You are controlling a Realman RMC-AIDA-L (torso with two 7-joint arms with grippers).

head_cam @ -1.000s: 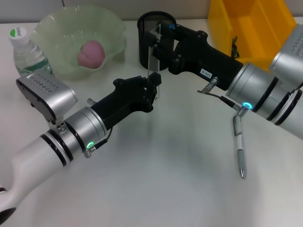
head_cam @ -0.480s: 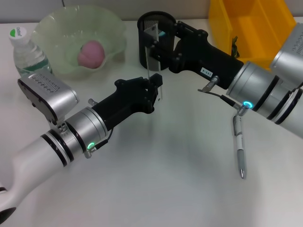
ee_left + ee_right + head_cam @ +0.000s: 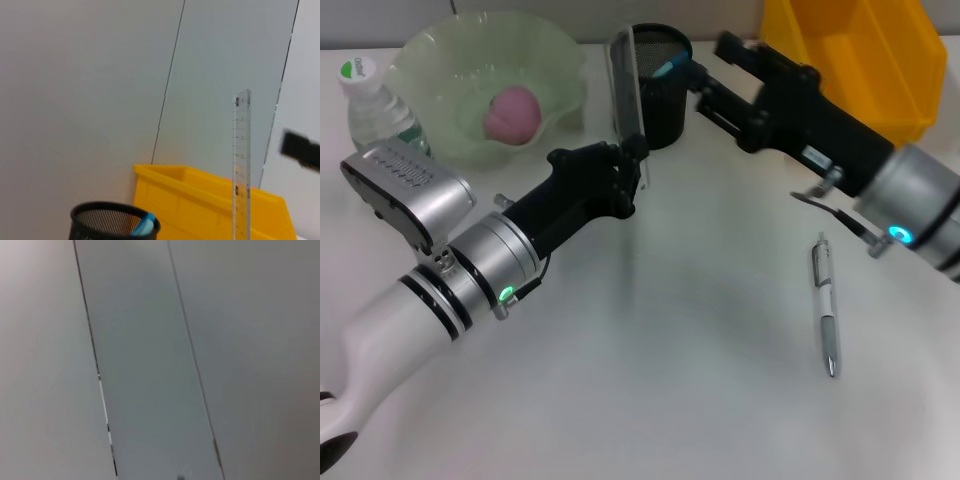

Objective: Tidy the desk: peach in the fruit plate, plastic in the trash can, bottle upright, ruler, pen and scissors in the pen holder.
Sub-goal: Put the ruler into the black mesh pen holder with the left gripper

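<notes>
Head view is showing both arms over the white desk; R wrist view is showing only grey wall panels. Left gripper is clenching the clear ruler upright, just beside the pen holder. Right gripper is sitting near the holder, fingers apart, nothing in them. Pen is lying on the desk, well apart.

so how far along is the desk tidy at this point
Done: the peach sits in the fruit plate, the bottle stands upright, and something blue already sits in the pen holder. In hand: the left gripper holds the ruler upright beside the holder, while the right gripper hovers near its rim. Left: the pen lies on the desk.
</notes>
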